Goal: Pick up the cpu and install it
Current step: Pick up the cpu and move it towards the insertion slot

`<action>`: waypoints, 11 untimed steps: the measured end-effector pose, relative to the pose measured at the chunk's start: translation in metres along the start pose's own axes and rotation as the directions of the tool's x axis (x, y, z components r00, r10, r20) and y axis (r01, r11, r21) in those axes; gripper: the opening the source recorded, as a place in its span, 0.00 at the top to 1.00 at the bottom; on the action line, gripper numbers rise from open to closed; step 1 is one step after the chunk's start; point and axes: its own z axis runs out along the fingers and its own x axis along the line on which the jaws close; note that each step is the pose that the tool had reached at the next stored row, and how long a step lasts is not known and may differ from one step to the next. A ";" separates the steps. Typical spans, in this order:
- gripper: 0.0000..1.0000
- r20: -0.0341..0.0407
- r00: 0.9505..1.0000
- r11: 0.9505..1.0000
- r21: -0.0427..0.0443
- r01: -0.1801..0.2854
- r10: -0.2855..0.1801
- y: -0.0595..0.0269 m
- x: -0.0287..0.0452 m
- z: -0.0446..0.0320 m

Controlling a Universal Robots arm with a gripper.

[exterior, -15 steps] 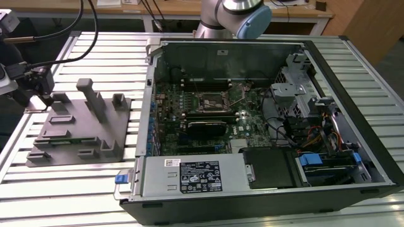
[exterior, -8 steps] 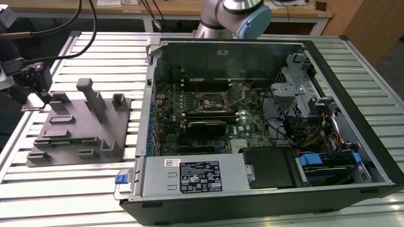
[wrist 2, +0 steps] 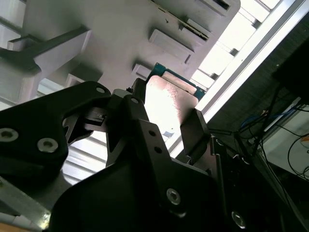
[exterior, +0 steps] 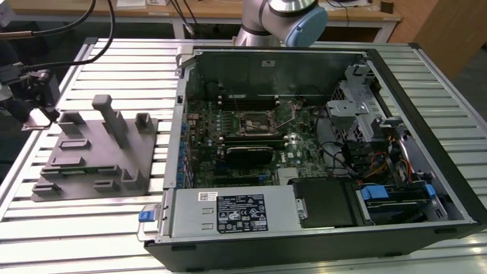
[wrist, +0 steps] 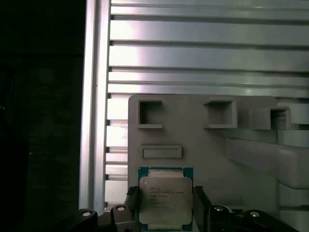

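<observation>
**Cpu pinched in the hand at the end of the grey fixture**

The small flat square cpu (wrist: pixel 165 199) (wrist 2: pixel 169 104), with a pale silver metal top and a thin green rim, is seen in both wrist views between the black fingers (wrist: pixel 200 209) of the hand (wrist: pixel 165 211). The fingers are pressed against two opposite edges of the chip, so it is pinched between them. The chip is raised off the surface below.

The big grey plastic fixture (exterior: pixel 95 157) with upright posts is taken as the landmark. The cpu is placed over one end of the fixture's flat base, just beside a shallow rectangular recess (wrist: pixel 161 152) and near two square pockets (wrist: pixel 150 114).

In the exterior view the hand (exterior: pixel 40 111) is found at the fixture's edge on the exterior view's left, and black cables (exterior: pixel 84 34) are led to it. The fixture is carried by the silver slatted aluminium worktop (exterior: pixel 99 228). An open black computer case (exterior: pixel 426 131) is set just beside the fixture on the exterior view's right. Its green motherboard (exterior: pixel 304 154) is exposed, and a square metal-framed socket (exterior: pixel 255 121) is seen on it, well apart from the fixture.
</observation>
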 end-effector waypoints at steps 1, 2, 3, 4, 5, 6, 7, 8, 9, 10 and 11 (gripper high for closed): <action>0.47 0.000 1.000 1.000 0.000 0.000 0.000 0.0001 0.0000 -0.0011; 0.47 0.000 1.000 1.000 0.000 0.000 0.000 0.0001 0.0000 -0.0024; 0.47 0.000 1.000 1.000 0.000 0.000 0.000 0.0002 0.0000 -0.0035; 0.47 0.000 1.000 1.000 0.000 0.000 0.000 0.0002 0.0000 -0.0049; 0.47 0.000 1.000 1.000 0.000 0.000 0.000 0.0003 -0.0001 -0.0061; 0.47 0.000 1.000 1.000 0.000 0.000 0.000 0.0004 -0.0001 -0.0074; 0.47 0.000 1.000 1.000 0.000 0.000 0.000 0.0004 -0.0001 -0.0087; 0.47 0.000 1.000 1.000 0.000 0.000 0.000 0.0005 -0.0001 -0.0101; 0.47 0.000 1.000 1.000 0.000 0.000 0.000 0.0005 -0.0001 -0.0115; 0.47 0.000 1.000 1.000 0.000 0.000 0.000 0.0006 -0.0001 -0.0128; 0.47 0.000 1.000 1.000 0.000 0.000 0.000 0.0007 -0.0001 -0.0143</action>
